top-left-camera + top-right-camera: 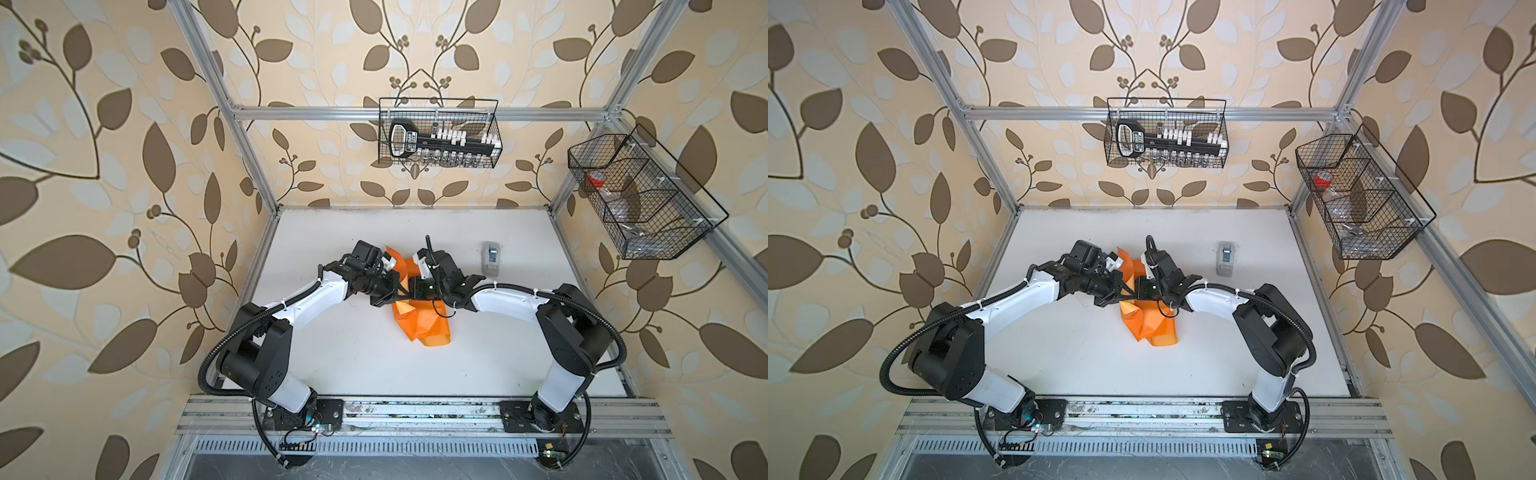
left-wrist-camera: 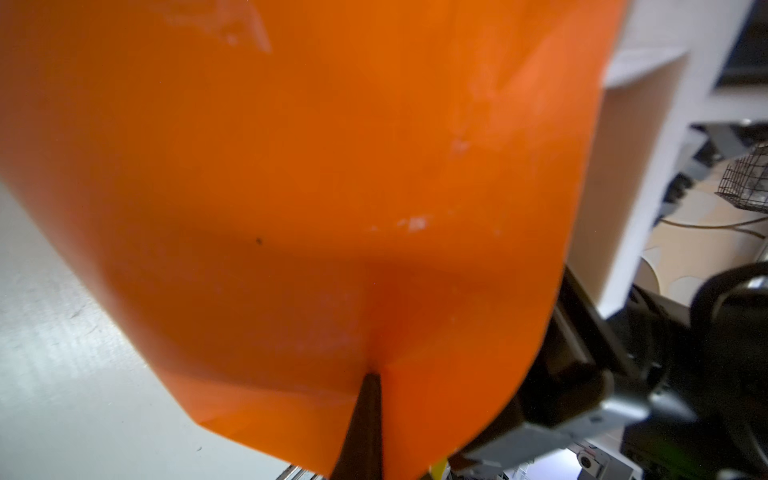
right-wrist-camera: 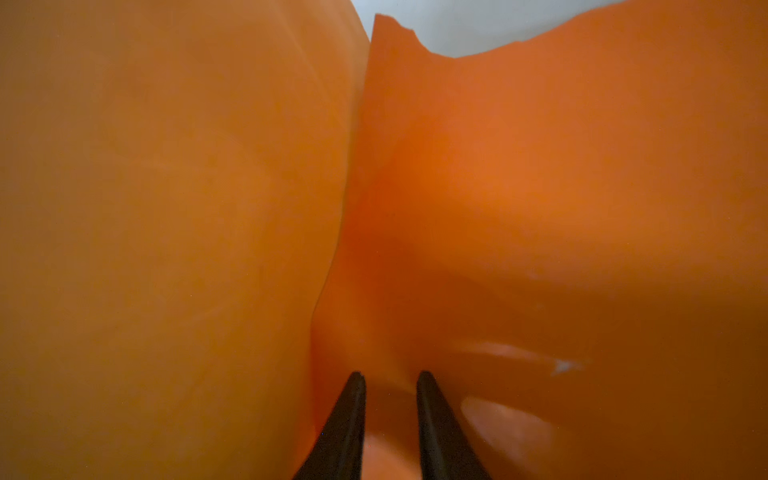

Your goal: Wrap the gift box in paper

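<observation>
The orange paper [image 1: 419, 326] [image 1: 1152, 326] lies crumpled and folded up in the middle of the white table [image 1: 332, 353]. The gift box is hidden; no black box shows in any view. In both top views the two arms meet tip to tip over the paper's far part. My left gripper [image 2: 372, 376] is shut, pinching a fold of the paper [image 2: 311, 187], which fills most of the left wrist view. My right gripper [image 3: 390, 376] has its black fingertips [image 3: 356, 384] a narrow gap apart, with a crease of the paper [image 3: 519, 187] just ahead of them.
A small grey tape dispenser [image 1: 491, 258] [image 1: 1225, 259] stands on the table at the back right. A wire basket [image 1: 438, 133] with tools hangs on the back rail. Another wire basket [image 1: 640, 199] hangs on the right frame. Aluminium posts edge the table.
</observation>
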Tool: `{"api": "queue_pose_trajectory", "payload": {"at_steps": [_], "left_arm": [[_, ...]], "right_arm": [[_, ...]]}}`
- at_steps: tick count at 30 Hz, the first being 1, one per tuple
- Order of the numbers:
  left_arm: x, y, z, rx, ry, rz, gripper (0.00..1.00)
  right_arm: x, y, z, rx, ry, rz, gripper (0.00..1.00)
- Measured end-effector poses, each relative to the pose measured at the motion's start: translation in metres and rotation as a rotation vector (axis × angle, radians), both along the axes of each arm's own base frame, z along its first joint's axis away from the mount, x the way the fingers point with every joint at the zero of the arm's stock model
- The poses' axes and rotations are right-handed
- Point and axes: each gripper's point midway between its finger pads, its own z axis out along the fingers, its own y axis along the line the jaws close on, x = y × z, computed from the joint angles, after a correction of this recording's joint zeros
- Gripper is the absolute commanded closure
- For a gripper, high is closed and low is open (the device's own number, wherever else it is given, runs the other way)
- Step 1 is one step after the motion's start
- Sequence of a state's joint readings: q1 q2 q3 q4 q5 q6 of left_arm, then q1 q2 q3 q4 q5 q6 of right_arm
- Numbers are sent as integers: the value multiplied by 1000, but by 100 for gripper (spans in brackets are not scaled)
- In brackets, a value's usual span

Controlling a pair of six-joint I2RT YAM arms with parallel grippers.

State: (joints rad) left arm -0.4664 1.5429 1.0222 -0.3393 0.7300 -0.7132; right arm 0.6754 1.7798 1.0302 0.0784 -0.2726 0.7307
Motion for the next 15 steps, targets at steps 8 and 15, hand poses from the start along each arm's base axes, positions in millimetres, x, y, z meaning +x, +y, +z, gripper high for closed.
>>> {"api": "queue_pose_trajectory", "payload": {"at_steps": [8, 15], "left_arm": [[3, -9, -5, -32, 32, -4, 100], [10, -18, -6, -75, 28, -2, 100]], "right_arm": [[1, -3, 0, 135, 38, -16, 74], [7, -13, 2, 180, 53, -70, 75]]}}
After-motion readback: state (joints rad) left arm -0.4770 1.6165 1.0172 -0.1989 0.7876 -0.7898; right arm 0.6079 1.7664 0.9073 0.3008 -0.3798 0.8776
